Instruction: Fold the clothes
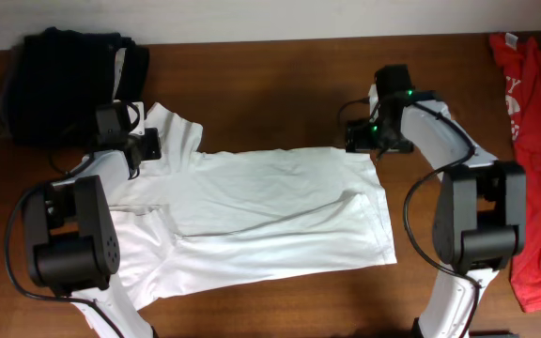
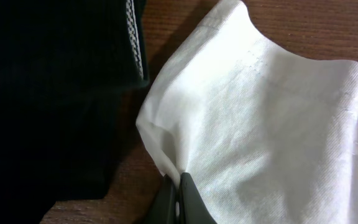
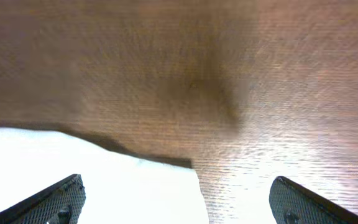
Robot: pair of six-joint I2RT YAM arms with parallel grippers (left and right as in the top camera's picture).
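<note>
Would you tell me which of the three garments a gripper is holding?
The white T-shirt spread in the middle: the left gripper is shut on its edge. The black garment and the red garment lie ungripped at the sides.

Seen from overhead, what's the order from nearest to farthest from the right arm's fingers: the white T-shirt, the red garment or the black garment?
From the right arm's fingers:
1. white T-shirt, its corner just beside them.
2. red garment, at the table's right edge.
3. black garment, in the far left corner.
</note>
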